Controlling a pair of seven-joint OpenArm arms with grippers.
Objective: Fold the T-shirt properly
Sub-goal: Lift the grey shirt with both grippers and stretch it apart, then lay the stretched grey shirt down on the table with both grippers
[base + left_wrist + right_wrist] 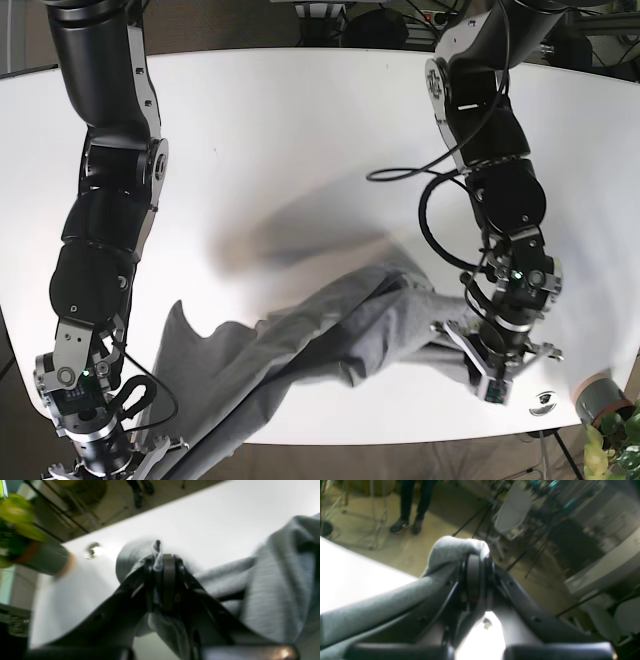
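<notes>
The folding has hardly begun; the grey T-shirt (330, 335) is held up over the white table (300, 130), stretched in a crumpled band from the lower left of the base view to the lower right; no neat fold shows yet; the left tool (162, 562) is pinching one bunched end, and the right tool (476, 565) is pinching the other.

1 grey T-shirt (330, 335), 1 white table (300, 130), 2 arms, 1 potted plant (612, 425).

Beyond the white table (300, 120) lie a beige floor (402, 547), tripod legs (480, 517) and a pale chair (512, 512).
</notes>
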